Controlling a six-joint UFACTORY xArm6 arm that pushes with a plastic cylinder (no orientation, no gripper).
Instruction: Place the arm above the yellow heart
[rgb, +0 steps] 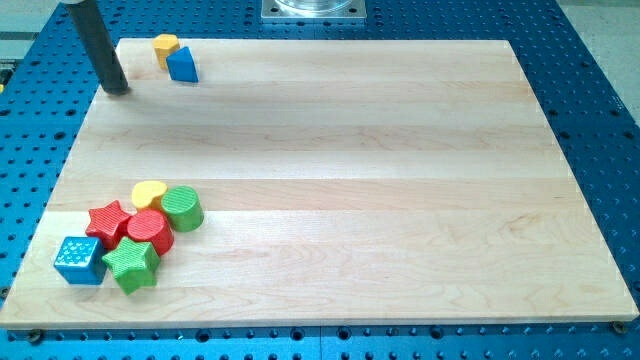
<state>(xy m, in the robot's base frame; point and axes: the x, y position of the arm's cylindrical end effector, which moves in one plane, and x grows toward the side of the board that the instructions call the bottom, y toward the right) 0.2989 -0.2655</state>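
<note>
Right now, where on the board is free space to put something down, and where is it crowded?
Free: the whole middle and view's right of the wooden board. Crowded: bottom left, where yellow heart, green cylinder, red star, red cylinder, green star, blue cube cluster.

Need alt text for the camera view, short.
My tip rests at the board's top-left edge, far from the yellow heart in the bottom-left cluster with red star, red cylinder, green cylinder, green star and blue cube.
</note>
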